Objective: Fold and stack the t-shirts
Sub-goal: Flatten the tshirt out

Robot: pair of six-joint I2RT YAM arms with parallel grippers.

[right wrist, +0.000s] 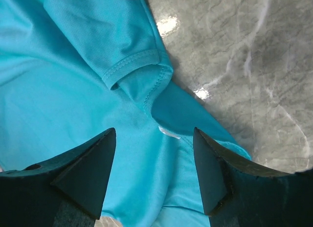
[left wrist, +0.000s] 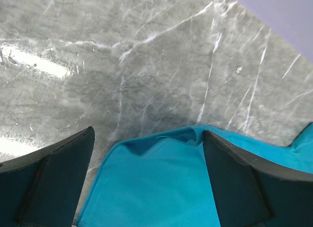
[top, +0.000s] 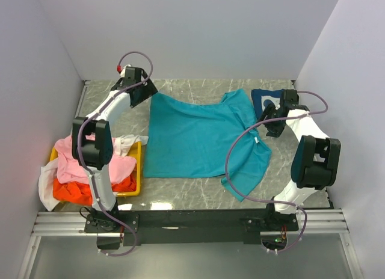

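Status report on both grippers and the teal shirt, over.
Left gripper open at far corner of the teal t-shirt. Right gripper open near its collar. Shirt spread out, not folded. Right arm's cable loops above the shirt.

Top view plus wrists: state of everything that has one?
teal t-shirt: spread flat, unfolded
navy t-shirt: partly hidden, fold state unclear
yellow tray: filled with heaped shirts
pink t-shirt: crumpled, on top
orange t-shirt: crumpled, under the pink
white t-shirt: crumpled, spilling over the left rim
left pincer: open, straddling the teal corner
right pincer: open, over the teal collar
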